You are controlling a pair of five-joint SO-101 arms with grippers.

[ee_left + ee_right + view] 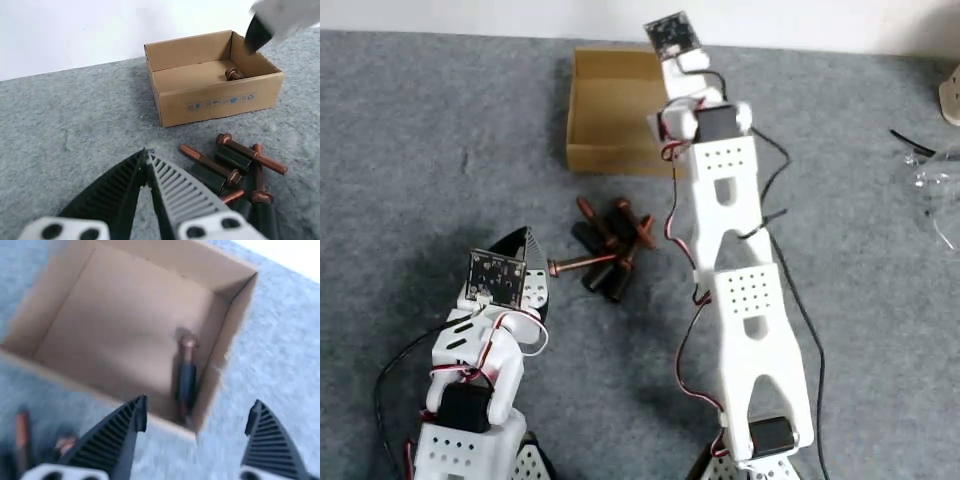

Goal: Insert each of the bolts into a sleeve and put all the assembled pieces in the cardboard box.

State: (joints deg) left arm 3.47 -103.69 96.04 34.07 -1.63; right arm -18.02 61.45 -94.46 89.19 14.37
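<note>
Counting one assembled piece [186, 375] in the cardboard box [615, 160] on the far side of the desk [420, 150], I judge the job barely begun. My right end effector [200, 407] hangs released above it. My left end effector [147, 156] is clenched on nothing, near the heap of bolts [197, 154] and sleeves [206, 177] awaiting assembly.

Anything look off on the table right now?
Nothing looks damaged or spilled. One assembled piece lies flat in the cardboard box, close against a wall. The loose bolts and sleeves lie in a tangled heap on the grey mat, several crossing each other.
</note>
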